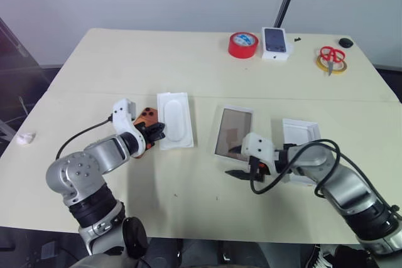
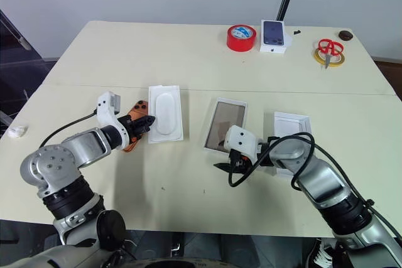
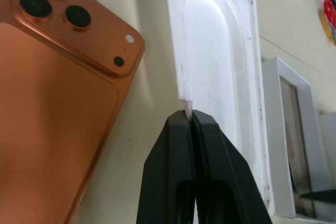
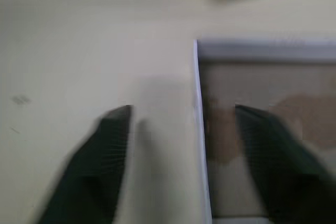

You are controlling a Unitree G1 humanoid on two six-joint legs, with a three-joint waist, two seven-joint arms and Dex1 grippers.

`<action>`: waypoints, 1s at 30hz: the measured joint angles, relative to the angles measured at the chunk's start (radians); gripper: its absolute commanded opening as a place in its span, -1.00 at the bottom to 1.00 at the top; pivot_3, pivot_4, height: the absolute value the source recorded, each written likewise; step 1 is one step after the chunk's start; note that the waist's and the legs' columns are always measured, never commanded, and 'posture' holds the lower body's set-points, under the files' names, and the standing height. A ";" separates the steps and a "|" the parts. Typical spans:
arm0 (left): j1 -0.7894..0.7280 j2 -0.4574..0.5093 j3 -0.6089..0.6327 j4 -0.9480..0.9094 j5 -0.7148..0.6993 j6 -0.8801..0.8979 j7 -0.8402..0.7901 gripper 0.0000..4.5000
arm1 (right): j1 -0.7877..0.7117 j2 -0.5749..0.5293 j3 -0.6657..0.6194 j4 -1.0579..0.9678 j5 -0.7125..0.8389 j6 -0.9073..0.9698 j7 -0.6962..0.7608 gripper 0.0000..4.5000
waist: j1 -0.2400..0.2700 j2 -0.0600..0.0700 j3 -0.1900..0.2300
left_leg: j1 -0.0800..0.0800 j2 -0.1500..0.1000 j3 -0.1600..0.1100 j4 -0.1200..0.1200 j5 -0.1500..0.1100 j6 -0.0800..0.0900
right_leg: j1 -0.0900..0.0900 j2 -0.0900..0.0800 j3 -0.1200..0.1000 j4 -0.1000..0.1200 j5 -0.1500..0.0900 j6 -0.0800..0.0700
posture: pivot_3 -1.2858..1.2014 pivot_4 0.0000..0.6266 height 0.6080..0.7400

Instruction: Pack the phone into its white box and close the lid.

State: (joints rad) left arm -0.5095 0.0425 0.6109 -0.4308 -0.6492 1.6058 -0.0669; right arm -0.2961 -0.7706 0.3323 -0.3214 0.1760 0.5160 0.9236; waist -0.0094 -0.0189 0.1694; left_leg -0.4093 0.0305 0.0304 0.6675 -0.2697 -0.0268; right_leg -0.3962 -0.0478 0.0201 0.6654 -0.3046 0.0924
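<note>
Nearest the camera, the right gripper point(image 1: 237, 161) sits low over the table point(image 1: 188, 67) at the near end of the white box point(image 1: 234, 132). Its jaws stand apart and hold nothing; in the right wrist view one finger is over the bare table and the other over the box's brownish floor, straddling the box wall. The white box lies open between the white insert point(image 1: 175, 119) and the lid point(image 1: 300, 136), which lies just right of the box, partly behind the right arm. The left gripper point(image 3: 190, 120) has its jaws closed on a small tab at the edge of the white insert. The phone point(image 3: 58, 93) lies back up on the table just left of that insert, camera bump at the far end. Along the far edge lie a red tape roll point(image 1: 243, 44), a small white box point(image 1: 276, 43) and red scissors point(image 1: 331, 56).
</note>
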 measured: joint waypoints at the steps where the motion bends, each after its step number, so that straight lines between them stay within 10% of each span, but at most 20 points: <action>1: 0.000 0.000 0.000 0.000 0.000 0.000 -0.002 -1.00 | -0.001 0.004 0.006 0.002 -0.013 -0.014 0.000 -0.51 | -0.001 0.000 0.000 | 0.000 0.000 0.000 0.000 0.000 0.000 | 0.000 0.000 0.000 0.000 0.000 0.000 | 0.03 -0.52 0.67; 4: 0.000 0.000 0.002 -0.002 0.000 0.000 -0.008 -1.00 | 0.000 0.009 0.008 0.001 -0.026 -0.034 0.004 -0.96 | -0.002 0.000 0.000 | 0.000 0.000 0.000 0.000 0.000 0.000 | 0.000 0.000 0.000 0.000 0.000 0.000 | 0.03 -0.52 0.67; 18: -0.032 0.071 0.049 -0.004 -0.017 0.000 -0.035 -1.00 | -0.041 0.128 0.097 -0.030 -0.121 -0.083 -0.022 -0.96 | -0.002 0.000 0.000 | 0.000 0.000 -0.001 0.000 0.001 -0.002 | 0.000 0.000 -0.001 0.001 0.000 0.000 | 0.03 -0.52 0.67; 25: -0.033 -0.010 0.001 -0.031 -0.066 0.000 -0.004 -1.00 | -0.067 0.207 0.023 -0.025 -0.050 -0.026 -0.040 0.33 | 0.001 0.000 0.000 | 0.000 0.000 -0.001 0.000 0.001 -0.002 | 0.000 -0.002 -0.001 0.000 0.000 0.000 | 0.03 -0.52 0.67; 30: -0.029 -0.082 -0.061 -0.046 -0.087 0.000 0.053 -1.00 | -0.072 0.117 -0.130 -0.027 -0.004 0.001 -0.031 0.33 | -0.001 -0.001 0.000 | 0.000 0.000 -0.001 -0.001 0.001 -0.001 | 0.000 -0.002 -0.001 0.000 0.000 0.000 | 0.03 -0.52 0.67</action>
State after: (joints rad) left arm -0.5382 -0.0400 0.5496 -0.4766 -0.7360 1.6057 -0.0136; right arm -0.3677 -0.6536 0.2024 -0.3487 0.1723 0.5174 0.8930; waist -0.0103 -0.0194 0.1693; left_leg -0.4093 0.0305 0.0295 0.6665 -0.2690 -0.0282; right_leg -0.3963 -0.0498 0.0189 0.6657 -0.3046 0.0924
